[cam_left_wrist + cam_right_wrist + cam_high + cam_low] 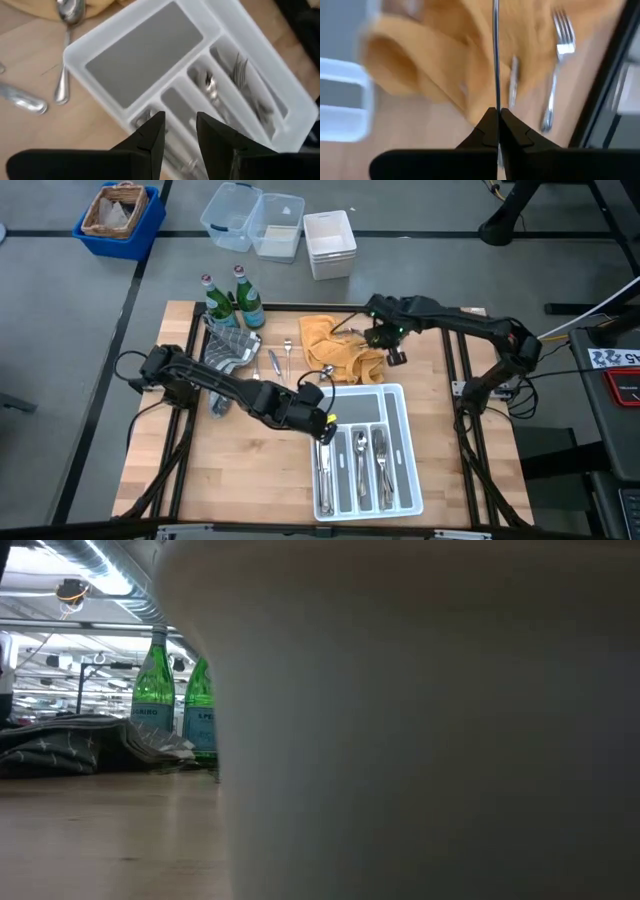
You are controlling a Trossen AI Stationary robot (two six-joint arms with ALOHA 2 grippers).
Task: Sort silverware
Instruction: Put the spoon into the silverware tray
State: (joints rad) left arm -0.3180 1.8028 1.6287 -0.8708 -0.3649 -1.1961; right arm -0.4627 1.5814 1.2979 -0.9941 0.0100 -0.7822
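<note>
- Right hand (396, 357), in the high view, is above the crumpled mustard-yellow cloth (338, 343) at the far side of the light wooden tabletop (240, 470). Left hand (326, 427) is over the far-left corner of the white plastic compartmented tray (400, 395). In the tray's long compartments lie the shiny metal silverware pieces (360, 460), side by side. A loose spoon (286, 352) and a table knife (273, 362) lie on the wood between the cloth and the grey patterned towel (228, 348). Two green glass bottles (228, 300) stand at the far-left corner.
- Low view: a large pale blurred surface close to the camera fills most of the picture. Beside it the two green bottles (155, 690) stand upright and the grey towel (70, 745) lies on the wood.
- Left wrist view: the left hand (180, 132) has its two dark fingers apart and holds nothing. Below it is the white tray (95, 37), with forks (242, 75) in one long compartment and more pieces in the neighbouring ones. The wide compartment is bare. A spoon (65, 55) and a knife handle (22, 100) lie on the wood outside the tray.
- Right wrist view: the right hand (498, 117) is closed on a thin metal piece (495, 50), seen on edge; which kind I cannot tell. A fork (555, 75) lies across the yellow cloth (445, 60) and the wood, with another blurred piece just beside it.
</note>
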